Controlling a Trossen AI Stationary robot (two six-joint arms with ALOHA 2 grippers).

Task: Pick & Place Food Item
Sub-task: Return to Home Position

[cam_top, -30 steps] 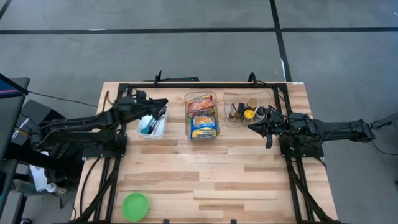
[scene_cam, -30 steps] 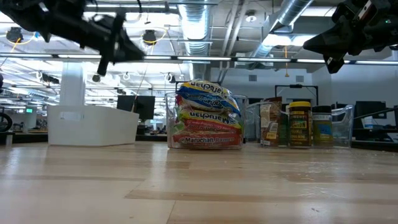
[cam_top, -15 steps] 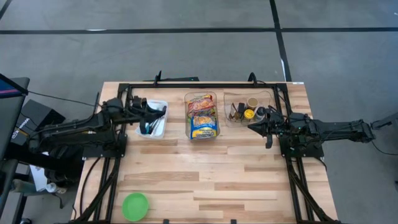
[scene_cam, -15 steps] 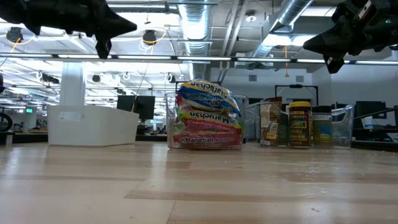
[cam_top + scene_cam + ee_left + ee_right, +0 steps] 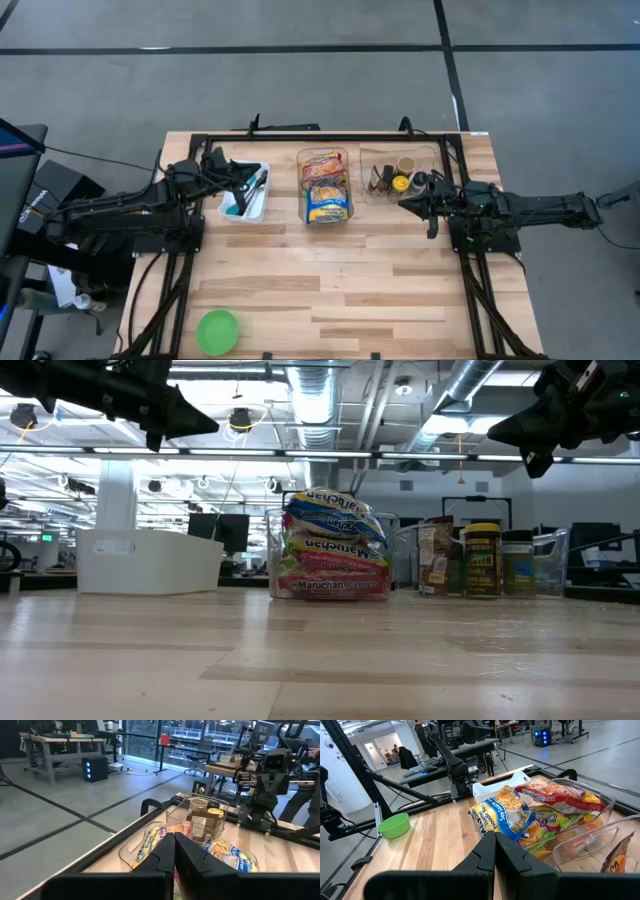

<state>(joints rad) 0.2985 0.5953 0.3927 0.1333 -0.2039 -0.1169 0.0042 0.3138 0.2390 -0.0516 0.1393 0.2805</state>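
Wood surface (image 5: 330, 280): pale planks, with black frame rails along both sides and the far edge.
White bin (image 5: 258, 210): leftmost of three bins in a row at the far side of the surface; opaque walls.
Spoons (image 5: 232, 207): lying inside the white bin, one teal-blue with dark ones beside it; they are hard to tell apart from above.
Middle bin (image 5: 299, 185): clear, standing between the white bin and the right bin, apart from both.
Noodle packs (image 5: 326, 190): stacked inside the middle bin in blue-and-yellow and red-orange wrappers; the pile rises above the rim in the low view.
Right bin (image 5: 432, 153): clear, rightmost in the row.
Jars (image 5: 400, 183): upright inside the right bin, one with a yellow lid.
Green bowl (image 5: 217, 331): at the near-left corner of the surface, well apart from the bins.
Left pincer (image 5: 240, 181): raised over the white bin's far part, fingers pressed together with nothing between them.
Right pincer (image 5: 405, 204): raised at the right bin's edge that faces the open surface, fingers pressed together and empty.
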